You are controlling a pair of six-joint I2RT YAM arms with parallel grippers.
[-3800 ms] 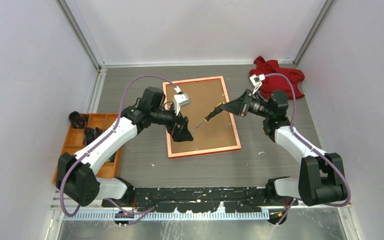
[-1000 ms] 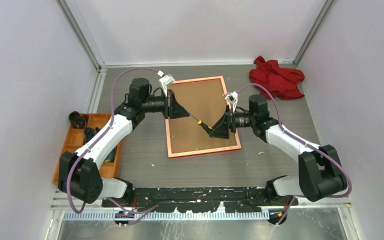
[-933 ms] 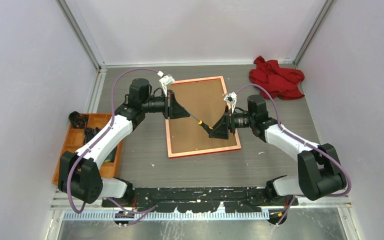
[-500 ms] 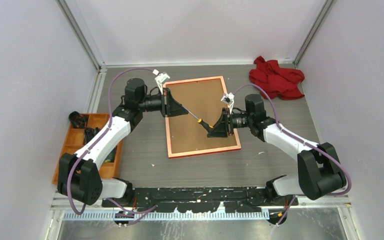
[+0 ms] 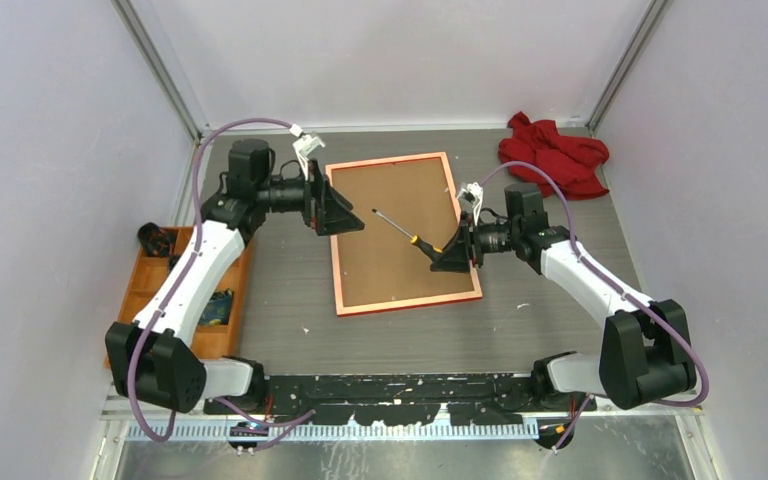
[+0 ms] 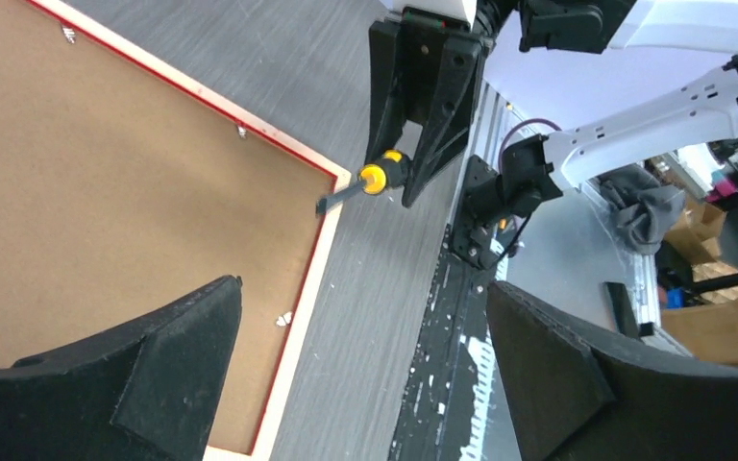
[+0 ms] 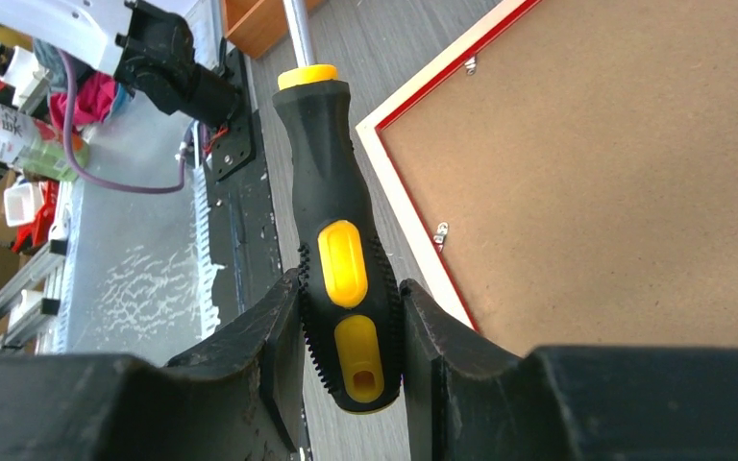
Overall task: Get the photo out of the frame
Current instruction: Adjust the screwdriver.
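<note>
My right tool [image 7: 351, 288] is clenched on a screwdriver [image 7: 332, 173], its 2 fingers [image 7: 283, 327] pressed against either side of the black and yellow handle. The metal shaft points away to the far left, out over the middle of the brown backing board [image 5: 390, 270]. I cannot tell whether the tip touches the board.

My left tool [image 6: 362, 288] is released. Its 2 fingers stand wide apart with nothing between them. From above it hangs over the left rim of the frame [image 5: 410, 303], close to the far left corner. I cannot tell whether it touches the rim.

The frame lies flat in the middle of the table [image 5: 290, 290], back side up, between my 2 arms. Its thin red and pale orange rim runs around the backing board, which sits inside it. Small metal tabs [image 7: 439, 233] show along the rim's inner edge, on the board. The photo is hidden under the board, so I cannot see it in any view.

A crumpled red cloth [image 5: 555, 150] lies at the far right corner of the table, well apart from the frame. An orange tray [image 5: 145, 285] with dark items in it sits at the left edge, partly under my left arm.
</note>
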